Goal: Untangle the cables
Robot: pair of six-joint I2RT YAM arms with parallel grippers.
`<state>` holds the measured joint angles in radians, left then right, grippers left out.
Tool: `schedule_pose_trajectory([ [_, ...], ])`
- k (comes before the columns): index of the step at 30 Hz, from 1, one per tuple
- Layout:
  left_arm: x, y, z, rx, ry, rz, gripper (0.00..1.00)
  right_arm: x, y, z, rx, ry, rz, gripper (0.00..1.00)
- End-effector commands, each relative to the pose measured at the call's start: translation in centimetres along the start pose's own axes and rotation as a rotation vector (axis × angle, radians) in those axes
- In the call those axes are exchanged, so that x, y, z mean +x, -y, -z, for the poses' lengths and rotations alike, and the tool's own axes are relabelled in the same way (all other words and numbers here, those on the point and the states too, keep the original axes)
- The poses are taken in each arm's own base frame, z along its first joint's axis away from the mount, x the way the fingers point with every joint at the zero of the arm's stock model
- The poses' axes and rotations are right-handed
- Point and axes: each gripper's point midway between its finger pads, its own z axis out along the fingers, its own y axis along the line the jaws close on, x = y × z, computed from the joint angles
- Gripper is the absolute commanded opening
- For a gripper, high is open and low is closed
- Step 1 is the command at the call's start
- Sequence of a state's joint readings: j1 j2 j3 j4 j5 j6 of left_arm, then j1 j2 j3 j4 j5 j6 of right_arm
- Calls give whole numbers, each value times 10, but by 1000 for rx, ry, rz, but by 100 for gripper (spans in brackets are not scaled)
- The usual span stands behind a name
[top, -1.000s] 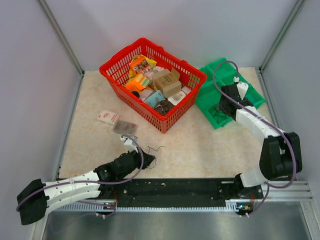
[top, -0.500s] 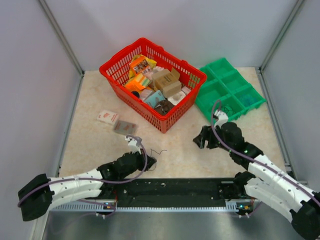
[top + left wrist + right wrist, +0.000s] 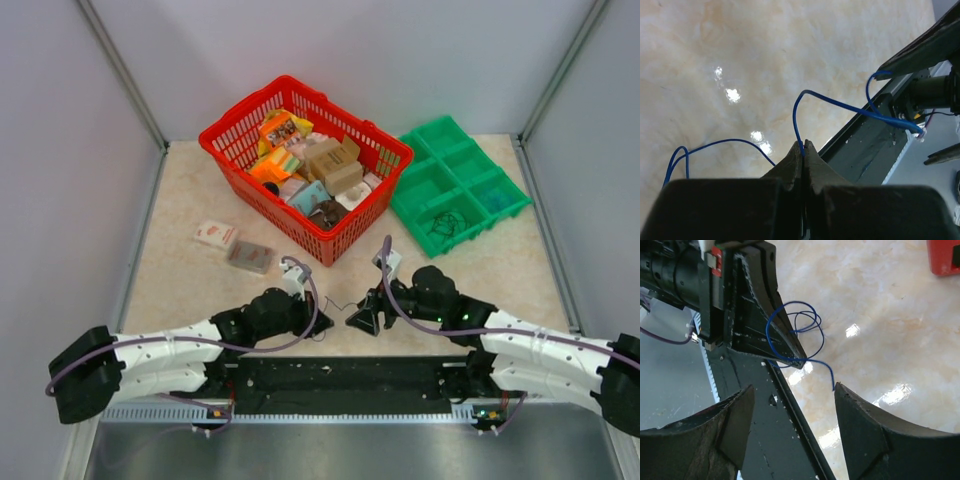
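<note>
A thin blue cable (image 3: 337, 305) lies low over the table's front middle, between my two grippers. My left gripper (image 3: 307, 318) is shut on it; in the left wrist view the cable (image 3: 835, 104) rises from the pinched fingertips (image 3: 803, 146) and arches right, and another length loops off to the left. My right gripper (image 3: 360, 320) is open and faces the left one. In the right wrist view its jaws (image 3: 794, 388) stand wide apart. The cable's loops (image 3: 771, 325) hang from the left gripper's finger (image 3: 760, 310), and the free end reaches the right fingertip (image 3: 840, 390).
A red basket (image 3: 237, 122) full of small boxes stands at the back centre. A green compartment tray (image 3: 470, 160) at the back right holds more dark wires (image 3: 441, 222). Two small packets (image 3: 215, 234) lie left of the basket. The black base rail (image 3: 340, 375) runs just below the grippers.
My right arm swung from the green tray down to the front middle, facing the left gripper. My left gripper moved right with the cable.
</note>
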<state>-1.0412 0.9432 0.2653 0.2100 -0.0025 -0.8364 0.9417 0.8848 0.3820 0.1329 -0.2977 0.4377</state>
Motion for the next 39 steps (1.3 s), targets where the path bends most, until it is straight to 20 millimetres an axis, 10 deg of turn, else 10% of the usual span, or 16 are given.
schedule_pose_trajectory([
  [1,5,19,-5,76,-69,-15,0,-38,-23,-2,-78,94,91,63],
  [29,8,35,-15,139,-114,-6,0,-22,-20,-33,-113,16,-3,38],
  [36,7,34,-14,133,-105,-11,0,-23,-29,-32,-151,10,-35,1],
  [39,7,29,-14,100,-104,-12,0,-46,-37,-21,-167,103,-89,0],
])
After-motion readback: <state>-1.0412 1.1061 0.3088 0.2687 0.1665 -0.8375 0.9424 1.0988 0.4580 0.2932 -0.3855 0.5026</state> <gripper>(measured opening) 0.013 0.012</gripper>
